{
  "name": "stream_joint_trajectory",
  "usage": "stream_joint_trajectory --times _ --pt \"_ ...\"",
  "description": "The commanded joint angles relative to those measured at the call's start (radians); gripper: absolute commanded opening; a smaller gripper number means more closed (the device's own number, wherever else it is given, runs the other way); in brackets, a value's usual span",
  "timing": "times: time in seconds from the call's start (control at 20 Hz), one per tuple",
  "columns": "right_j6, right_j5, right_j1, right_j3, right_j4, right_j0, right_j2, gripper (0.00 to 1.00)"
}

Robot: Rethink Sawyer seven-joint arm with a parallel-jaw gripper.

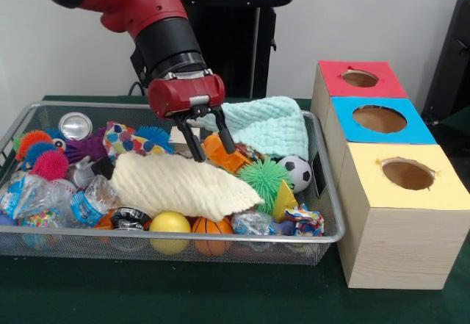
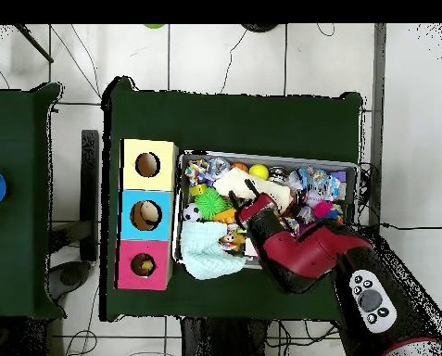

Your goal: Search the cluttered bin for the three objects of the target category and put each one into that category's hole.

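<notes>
Where the jaws point(image 1: 208, 142) gape, orange toy point(image 1: 226, 155) just between them.

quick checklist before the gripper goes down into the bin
1. Gripper open: ok, fingers spread.
2. Nothing held between the fingers: ok.
3. Gripper over the bin: ok, it hangs above the cream cloth and the orange toy.
4. Target free of cover: cannot tell, the cream cloth and the mint cloth hide much of the clutter.
5. Holes in the red, blue and yellow boxes unblocked: ok.
</notes>
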Motion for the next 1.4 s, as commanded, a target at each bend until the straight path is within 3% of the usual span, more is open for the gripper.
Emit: stream_joint_trajectory --times 0.05,0.35,0.6,0.75,0.8,0.95,1.1,1.4 --pt "0.271 -0.041 0.019 -0.113 -0.017 -0.036 0.102 1.0" --pt "0.219 -0.069 0.054 -0.143 0.012 -0.049 0.112 1.0" --pt "0.13 -0.017 0.096 -0.121 0.125 -0.034 0.042 1.0" --pt "0.208 0.148 0.089 -0.112 0.044 -0.022 0.06 1.0" --pt "0.194 0.156 0.097 -0.113 0.043 -0.017 0.053 1.0" --pt "0.237 0.342 0.11 -0.077 -0.061 -0.057 0.147 1.0" --pt "0.138 0.458 0.121 -0.039 -0.021 -0.12 0.227 1.0" --pt "0.071 0.464 0.146 -0.048 0.019 -0.121 0.205 1.0"
